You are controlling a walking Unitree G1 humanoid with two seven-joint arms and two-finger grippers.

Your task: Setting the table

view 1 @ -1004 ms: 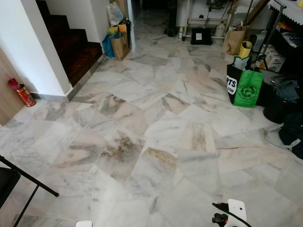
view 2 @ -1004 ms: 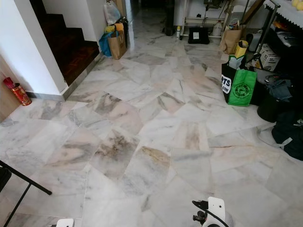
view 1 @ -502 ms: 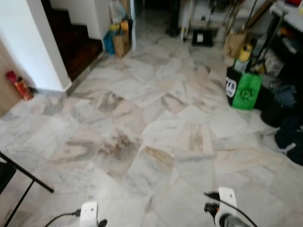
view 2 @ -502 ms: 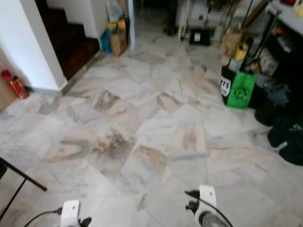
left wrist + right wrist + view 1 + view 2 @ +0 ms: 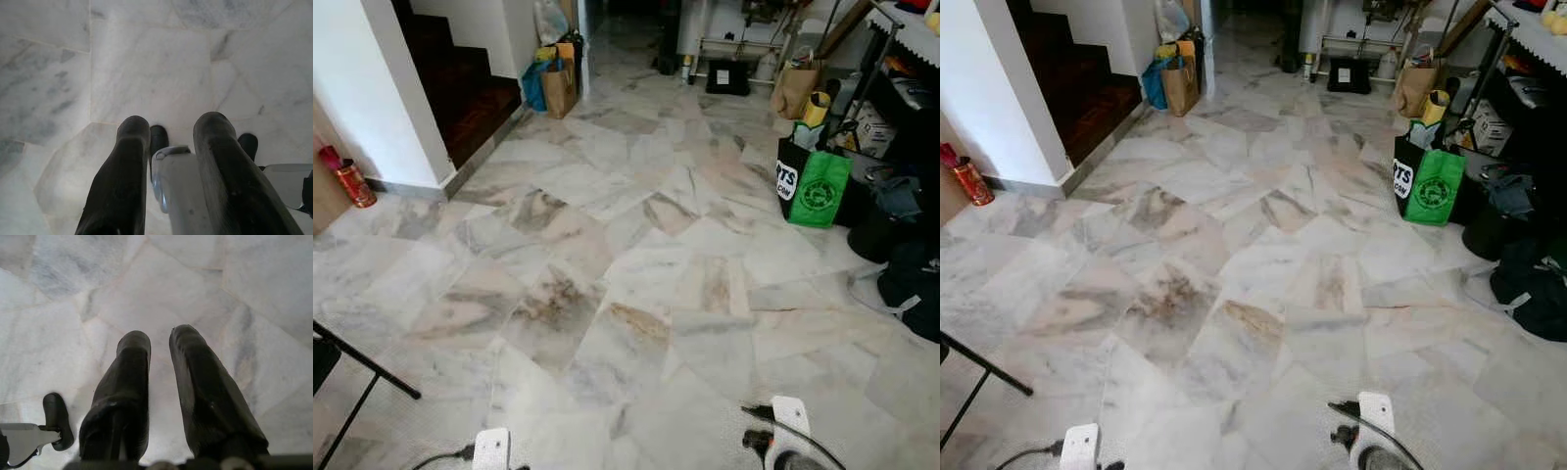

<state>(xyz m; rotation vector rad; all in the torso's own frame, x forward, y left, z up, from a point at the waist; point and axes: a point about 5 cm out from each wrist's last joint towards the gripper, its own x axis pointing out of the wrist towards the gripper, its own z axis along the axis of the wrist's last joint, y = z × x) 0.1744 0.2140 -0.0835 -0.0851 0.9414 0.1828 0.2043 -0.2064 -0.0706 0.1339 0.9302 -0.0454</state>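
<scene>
In the left wrist view my left gripper (image 5: 171, 126) hangs over the marble floor, its two black fingers (image 5: 122, 176) wide open and holding nothing. My right gripper (image 5: 160, 335) also hangs over the floor in the right wrist view; a narrow gap shows between its fingers (image 5: 122, 382) and nothing is in it. In the eye views the white wrist parts of the left arm (image 5: 491, 451) and the right arm (image 5: 790, 417) show at the bottom edge. A table with a white cloth stands at the upper right; no tableware stands in sight.
Marble floor (image 5: 636, 255) stretches ahead. A green shopping bag (image 5: 818, 186), black bags (image 5: 913, 284) and shelves line the right side. Dark stairs (image 5: 460, 88) and a red can (image 5: 350, 182) are on the left, paper bags (image 5: 560, 90) at the back, black stand legs (image 5: 367, 367) near left.
The whole picture has shifted and blurred in between, so the camera moved. Both wrists now show more at the bottom edge than a second ago.
</scene>
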